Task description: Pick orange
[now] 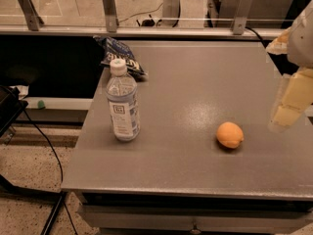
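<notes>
The orange [230, 134] is a small, roundish fruit lying on the grey table [195, 87], right of centre and toward the front edge. My gripper [288, 106] comes in from the right edge of the view, pale and blurred, above the table and to the right of the orange, apart from it. Nothing shows in it.
A clear plastic water bottle [122, 104] with a white cap stands upright at the left of the table. A dark chip bag [120, 55] lies at the back left corner. A glass railing [146, 13] runs behind the table. Cables [44, 141] trail on the floor at left.
</notes>
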Tool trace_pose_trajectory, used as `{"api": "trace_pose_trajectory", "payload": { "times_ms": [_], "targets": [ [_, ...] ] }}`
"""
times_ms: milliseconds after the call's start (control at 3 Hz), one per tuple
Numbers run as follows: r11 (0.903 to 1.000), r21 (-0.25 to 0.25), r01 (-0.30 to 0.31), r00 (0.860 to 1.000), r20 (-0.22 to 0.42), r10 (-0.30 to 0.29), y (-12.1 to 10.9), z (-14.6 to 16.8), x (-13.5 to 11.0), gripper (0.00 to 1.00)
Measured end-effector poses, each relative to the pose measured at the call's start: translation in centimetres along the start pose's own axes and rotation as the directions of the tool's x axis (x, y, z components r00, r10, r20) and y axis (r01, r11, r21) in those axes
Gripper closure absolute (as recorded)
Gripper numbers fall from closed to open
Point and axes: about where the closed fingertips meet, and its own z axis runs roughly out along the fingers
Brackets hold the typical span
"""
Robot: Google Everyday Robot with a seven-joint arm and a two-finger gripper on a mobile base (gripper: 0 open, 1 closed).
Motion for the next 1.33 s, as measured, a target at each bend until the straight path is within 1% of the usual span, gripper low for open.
{"api": "trace_pose_trajectory", "payload": {
  "times_ms": [333,667,1000,1333],
  "targets": [
    [1.0,0.0,0.0,1.0,0.0,0.0,0.0,0.0,0.0,0.0],
    [0.9995,-0.022,0.022,1.0,-0.02,-0.023,0.4,2.3,-0.6,0.0],
    [0.9956,-0.07,0.062,0.995,-0.069,-0.067,1.0,6.7,-1.5,0.0],
    [0.9905,-0.114,0.077,0.99,-0.107,-0.089,1.5,10.6,-1.6,0.0]
  ]
}}
